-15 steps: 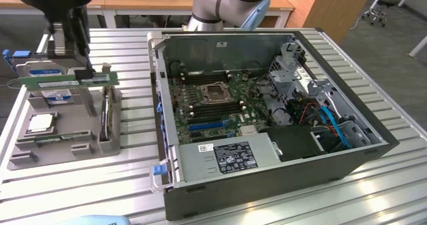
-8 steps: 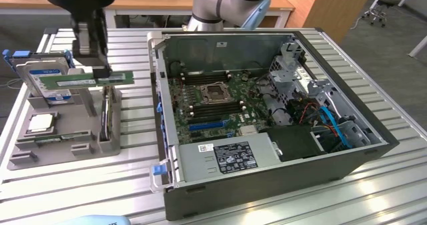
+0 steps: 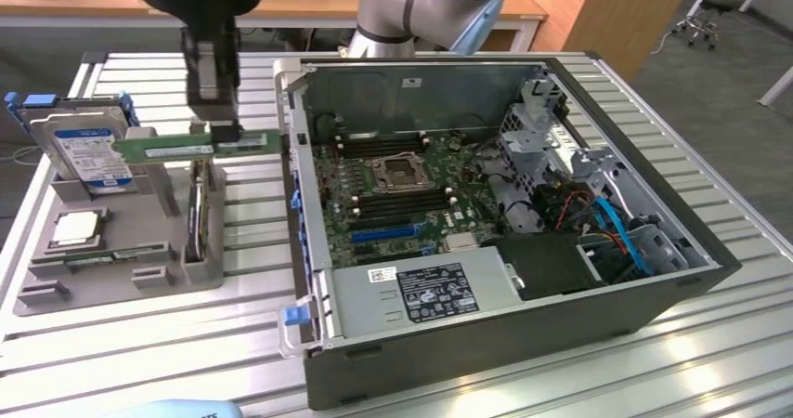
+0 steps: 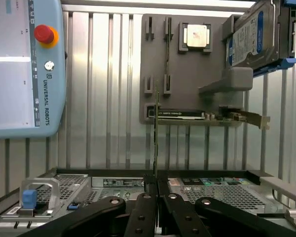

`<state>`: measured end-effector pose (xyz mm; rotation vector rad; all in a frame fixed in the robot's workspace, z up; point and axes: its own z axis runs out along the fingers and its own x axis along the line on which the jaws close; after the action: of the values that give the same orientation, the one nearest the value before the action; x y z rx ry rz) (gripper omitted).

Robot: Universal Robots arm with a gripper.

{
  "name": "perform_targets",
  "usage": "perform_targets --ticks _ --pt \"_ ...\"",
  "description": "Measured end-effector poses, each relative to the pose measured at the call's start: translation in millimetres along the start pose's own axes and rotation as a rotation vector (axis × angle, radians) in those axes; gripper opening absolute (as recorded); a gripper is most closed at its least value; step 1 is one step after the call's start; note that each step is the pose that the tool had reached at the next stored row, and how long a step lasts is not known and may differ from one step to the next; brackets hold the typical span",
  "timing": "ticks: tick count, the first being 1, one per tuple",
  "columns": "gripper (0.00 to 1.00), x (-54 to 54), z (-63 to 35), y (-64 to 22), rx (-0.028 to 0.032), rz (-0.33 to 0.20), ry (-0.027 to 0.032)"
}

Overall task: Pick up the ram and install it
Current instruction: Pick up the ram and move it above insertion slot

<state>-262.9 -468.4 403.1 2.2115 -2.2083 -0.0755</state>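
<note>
The long, thin green memory stick with small black chips, the ram point(image 3: 167, 146), is up in the air, lying level with its long edge down. It hangs over the grey moulded parts tray point(image 3: 74, 293), and its nearer end is close to the side wall of the open grey computer case point(image 3: 471, 339). The black end effector point(image 3: 227, 132) is clamped tight on its top edge. From where I stand the grip sits well toward the case end of the stick, so most of the board juts out the other way.

That off-centre hold is my worry: I'd guess any knock could make the stick pivot between the fingers. The case wall is the nearest thing to catch it, and a clipped corner would twist it out of line. The black memory slots point(image 3: 371, 145) beside the square processor socket point(image 3: 396, 172) are narrow, so a tilted or shifted board would likely jam on a slot edge or bend instead of seating. Below, a dark expansion card point(image 3: 195, 218) stands on edge in the tray, and the silver hard drive with its blue label point(image 3: 87, 153) sits near, in the same tray.
</note>
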Motion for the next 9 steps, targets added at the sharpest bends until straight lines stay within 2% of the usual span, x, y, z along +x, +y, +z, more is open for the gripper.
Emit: perform_targets --ticks 9 --pt "0.11 0.1 -1.6 -35.3 0.0000 0.000 0.0000"
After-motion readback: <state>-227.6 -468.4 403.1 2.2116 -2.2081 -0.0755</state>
